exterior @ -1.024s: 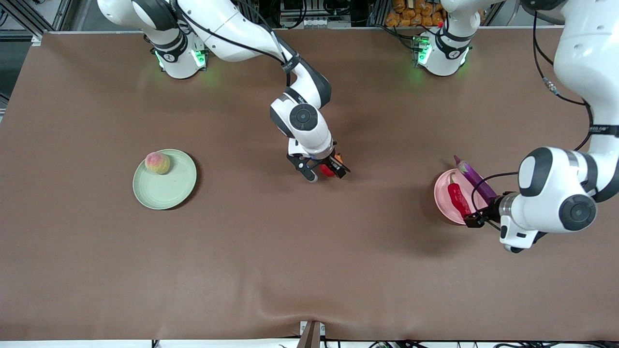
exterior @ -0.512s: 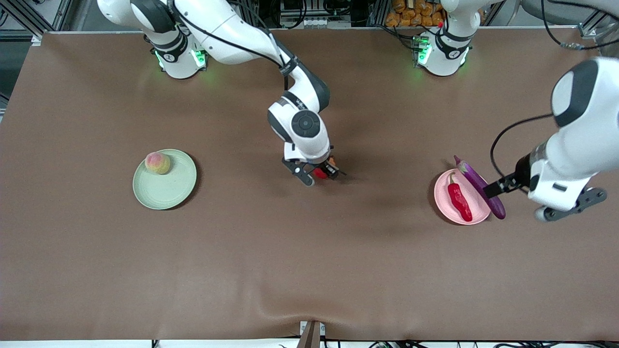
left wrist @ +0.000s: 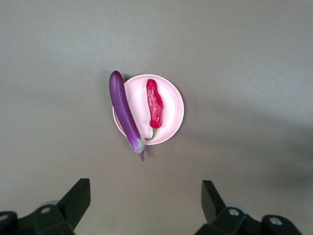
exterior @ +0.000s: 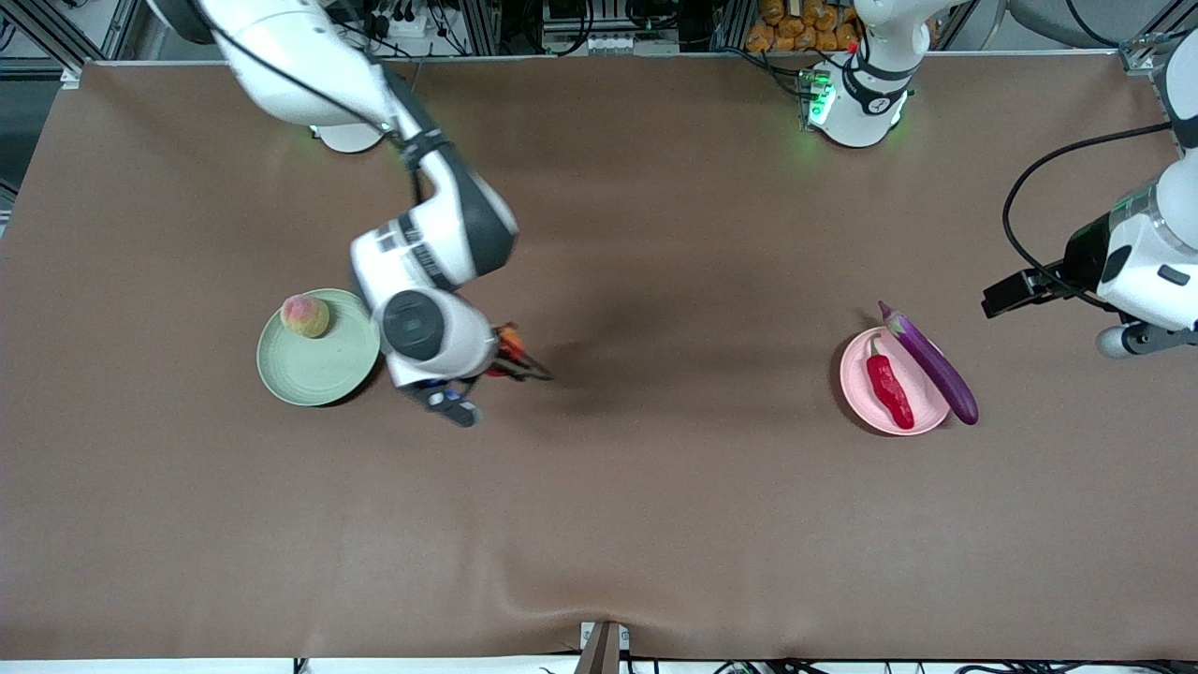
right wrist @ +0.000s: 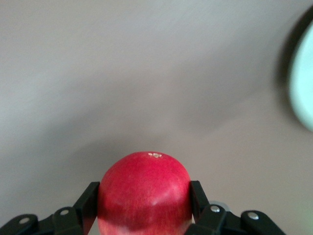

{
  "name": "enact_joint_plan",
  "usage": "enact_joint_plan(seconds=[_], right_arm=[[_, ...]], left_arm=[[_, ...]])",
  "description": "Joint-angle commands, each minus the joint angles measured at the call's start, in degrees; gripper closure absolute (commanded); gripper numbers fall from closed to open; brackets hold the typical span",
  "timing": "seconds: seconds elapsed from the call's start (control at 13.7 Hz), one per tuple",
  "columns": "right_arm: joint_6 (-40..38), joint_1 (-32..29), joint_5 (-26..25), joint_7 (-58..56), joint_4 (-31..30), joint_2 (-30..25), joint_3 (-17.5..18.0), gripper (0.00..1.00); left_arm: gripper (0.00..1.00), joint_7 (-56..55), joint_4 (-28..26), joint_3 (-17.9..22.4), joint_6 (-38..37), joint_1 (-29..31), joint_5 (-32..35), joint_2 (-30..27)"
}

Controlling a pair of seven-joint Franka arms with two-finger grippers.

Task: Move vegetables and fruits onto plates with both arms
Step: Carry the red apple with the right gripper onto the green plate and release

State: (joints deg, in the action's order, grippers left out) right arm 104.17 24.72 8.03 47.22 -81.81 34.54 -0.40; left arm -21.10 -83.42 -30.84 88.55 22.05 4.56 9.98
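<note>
A red apple (right wrist: 144,181) is up in the air with my right gripper (right wrist: 144,197) shut on it. From the front the wrist hides most of the apple (exterior: 506,344). This right gripper (exterior: 505,360) hangs over bare table just beside the pale green plate (exterior: 323,379), which holds a peach (exterior: 305,315). The pale pink plate (exterior: 866,402) carries a red chili (exterior: 887,386). A purple eggplant (exterior: 931,365) lies across its rim. My left gripper (exterior: 1001,301) is open and empty, high above the table beside the pink plate (left wrist: 171,105).
A brown cloth (exterior: 655,515) covers the whole table. The green plate's rim (right wrist: 303,93) shows at the edge of the right wrist view. A small bracket (exterior: 601,646) sits at the middle of the table's front edge. Both arm bases stand along the back edge.
My right gripper closed on the apple, lifted it and carried it toward the green plate. My left gripper left the eggplant on the pink plate and rose away toward its end of the table.
</note>
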Motion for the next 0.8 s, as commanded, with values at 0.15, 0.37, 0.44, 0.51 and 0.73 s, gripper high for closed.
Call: enact_joint_plan(seconds=[0.15, 0.37, 0.44, 0.51, 0.73], right_arm=[[4.5, -13.7, -2.0, -22.8, -21.0, -12.6, 1.3, 1.0], [10.9, -21.0, -2.8, -33.1, -27.1, -13.4, 1.4, 1.0], [15.1, -21.3, -2.8, -34.4, -29.5, -13.2, 1.4, 1.0], [19.4, -21.5, -2.8, -34.6, -31.6, -13.0, 1.3, 1.0], [23.9, -22.9, -2.8, -34.9, -32.5, -10.8, 1.3, 1.0]], left_arm=[[0.0, 7.7, -4.5, 17.2, -1.0, -11.5, -7.2, -8.5], [0.0, 11.0, -7.9, 26.3, -1.6, -17.9, -7.6, -12.3], [0.0, 11.0, -8.9, 26.3, -1.6, -17.7, -7.5, -13.3], [0.0, 10.9, -9.1, 26.3, -1.6, -17.8, -7.5, -13.8], [0.0, 10.9, -9.3, 25.5, -1.6, -17.8, -7.5, -13.8]])
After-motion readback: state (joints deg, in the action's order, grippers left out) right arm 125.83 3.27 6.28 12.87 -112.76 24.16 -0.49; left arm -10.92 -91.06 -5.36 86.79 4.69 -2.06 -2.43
